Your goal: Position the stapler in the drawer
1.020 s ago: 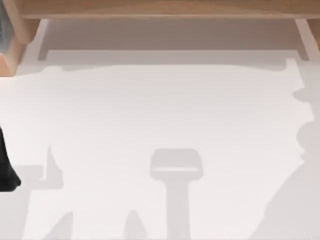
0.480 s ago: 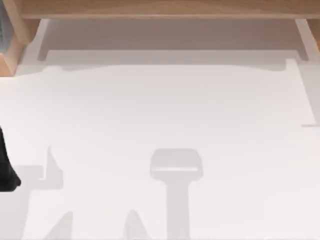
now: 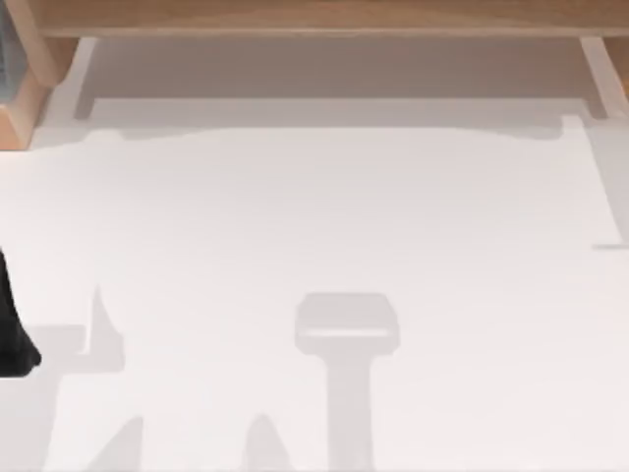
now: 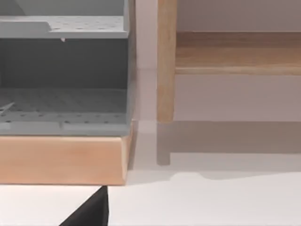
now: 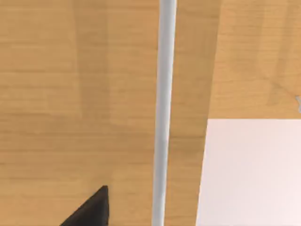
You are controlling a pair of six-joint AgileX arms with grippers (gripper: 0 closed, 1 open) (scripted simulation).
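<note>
Wooden shelf frame [image 3: 295, 18] edges smooth white table [image 3: 324, 216]; end effector states unclear.

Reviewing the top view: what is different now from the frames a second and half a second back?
The large rounded shadow at the table's right edge, present a second ago, was gone half a second ago and is absent now; a straight-edged shadow remains there. The dark arm part at the left edge, the wooden shelf and the central shadow are unchanged.
</note>
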